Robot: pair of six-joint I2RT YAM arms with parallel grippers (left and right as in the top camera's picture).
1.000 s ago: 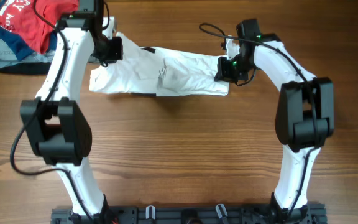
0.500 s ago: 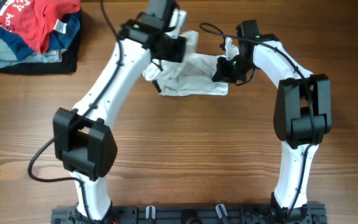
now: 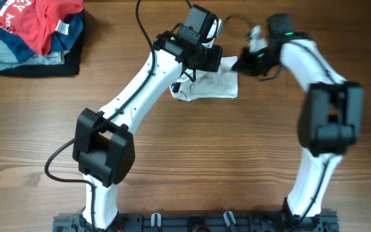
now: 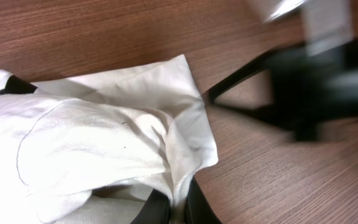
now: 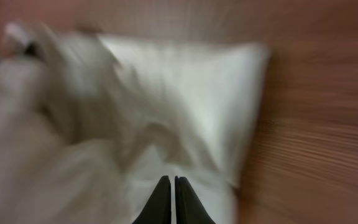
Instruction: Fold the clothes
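Overhead, clothing pile [image 3: 31, 32] at corner, left wrist, left gripper [image 4: 178, 202] pinching clothes [image 4: 104, 137]

The clothes [image 3: 212, 86] are white and thin, all bunched up in 1 small crumpled heap, folded over, lying at the far middle of the tabletop [image 3: 237, 161].

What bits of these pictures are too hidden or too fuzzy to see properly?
- Right wrist view: motion blur. Whether the right gripper pinches the clothes is unclear.
- Overhead view: the left arm covers the clothes' upper left part.
- Overhead view: the coloured pile is cut off by the top edge.
- Left wrist view: the right arm is only a dark blur.
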